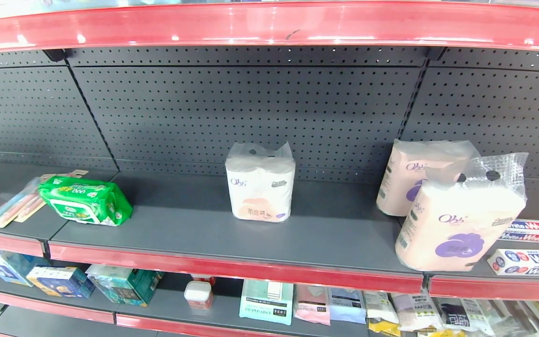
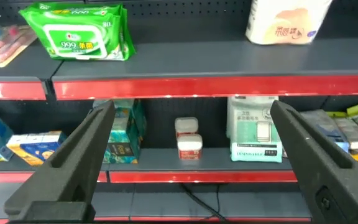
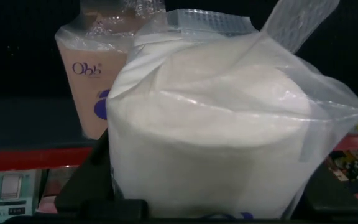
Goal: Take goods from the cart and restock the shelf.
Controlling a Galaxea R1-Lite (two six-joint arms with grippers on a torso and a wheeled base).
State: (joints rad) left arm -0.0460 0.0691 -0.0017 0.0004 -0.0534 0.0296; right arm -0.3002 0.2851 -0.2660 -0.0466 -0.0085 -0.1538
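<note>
A plastic-wrapped paper roll pack (image 1: 456, 224) with a purple print stands at the front edge of the grey middle shelf (image 1: 213, 234), on the right. In the right wrist view another pack (image 3: 222, 130) sits between the dark fingers (image 3: 86, 180) of my right gripper (image 3: 207, 202), which is shut on it. A matching pack (image 1: 412, 175) stands just behind the front-edge pack, which is also seen beyond the held one. A smaller roll pack (image 1: 260, 185) stands mid-shelf. My left gripper (image 2: 188, 162) is open and holds nothing, facing the lower shelf front.
A green wipes pack (image 1: 84, 200) and toothbrushes (image 1: 14, 206) lie on the left of the shelf, and toothpaste boxes (image 1: 529, 245) on the far right. The lower shelf (image 1: 232, 313) holds boxes, a small jar (image 1: 198, 295) and packets. A red-edged shelf (image 1: 269, 23) runs overhead.
</note>
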